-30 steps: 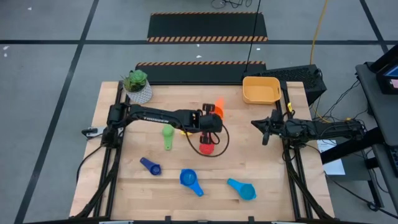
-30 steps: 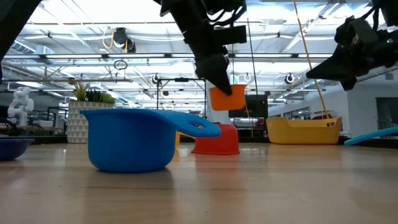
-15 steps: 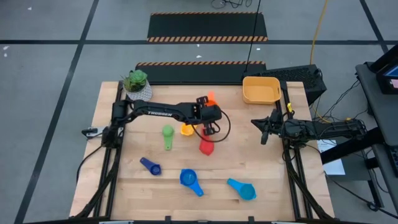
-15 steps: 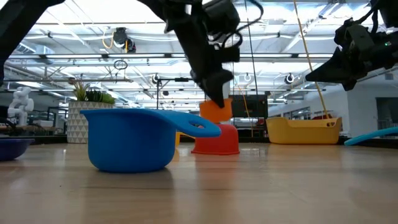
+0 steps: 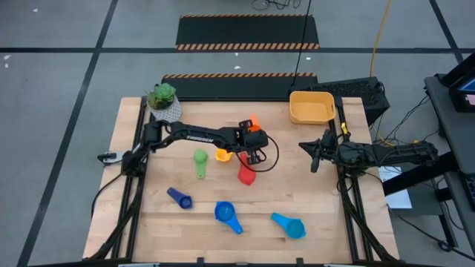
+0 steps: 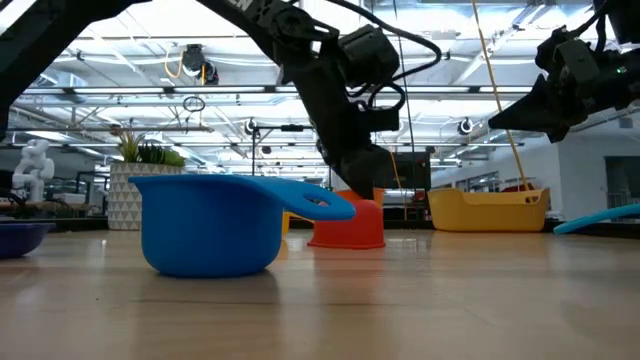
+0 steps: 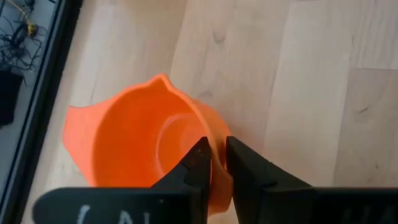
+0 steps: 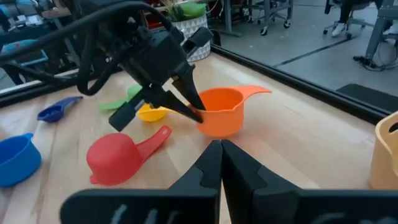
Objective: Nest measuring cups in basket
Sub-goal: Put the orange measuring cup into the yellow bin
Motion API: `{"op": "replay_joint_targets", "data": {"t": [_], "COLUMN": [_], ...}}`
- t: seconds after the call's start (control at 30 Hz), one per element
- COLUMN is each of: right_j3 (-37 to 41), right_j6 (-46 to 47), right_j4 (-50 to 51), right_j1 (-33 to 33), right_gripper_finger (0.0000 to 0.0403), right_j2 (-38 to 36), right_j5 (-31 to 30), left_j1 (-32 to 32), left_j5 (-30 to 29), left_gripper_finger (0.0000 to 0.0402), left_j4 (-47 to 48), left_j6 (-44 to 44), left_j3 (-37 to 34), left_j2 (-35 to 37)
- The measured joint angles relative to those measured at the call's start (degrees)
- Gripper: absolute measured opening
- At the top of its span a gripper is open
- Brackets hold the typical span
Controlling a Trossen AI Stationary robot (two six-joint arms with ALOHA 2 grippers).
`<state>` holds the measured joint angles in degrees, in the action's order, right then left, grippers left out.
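We see the left gripper near the table's far middle, its fingers clamped on the rim of the orange measuring cup, one finger inside the bowl and one outside. The cup stands upright on the wooden table. The yellow cup lies just beside the arm, with the green cup a little further left. The red cup rests mouth-down nearer the front, and the dark blue cup, blue cup and light blue cup are spread along the front. The yellow-orange basket sits at the far right corner. The right gripper waits at the right side, fingers pressed together on nothing
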<state>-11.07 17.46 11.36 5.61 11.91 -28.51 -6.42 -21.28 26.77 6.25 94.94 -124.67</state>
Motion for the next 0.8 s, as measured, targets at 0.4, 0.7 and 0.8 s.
{"op": "replay_joint_targets", "data": {"t": [0.4, 0.7, 0.8], "right_j3": [0.0, 0.0, 0.0], "right_j6": [-0.6, -0.6, -0.8], "right_j4": [-0.9, -0.9, -0.8], "right_j1": [0.0, 0.0, 0.0], "right_gripper_finger": [0.0, 0.0, 0.0], "right_j2": [0.7, 0.7, 0.8], "right_j5": [0.0, 0.0, 0.0], "left_j1": [-0.4, 0.4, 0.8], "left_j5": [1.2, 3.3, 3.4], "left_gripper_finger": [0.0113, 0.0148, 0.0149], "left_j4": [0.1, 1.1, 2.1], "left_j6": [-3.4, -0.6, -0.2], "left_j3": [0.0, 0.0, 0.1], "left_j2": [0.1, 1.7, 4.3]}}
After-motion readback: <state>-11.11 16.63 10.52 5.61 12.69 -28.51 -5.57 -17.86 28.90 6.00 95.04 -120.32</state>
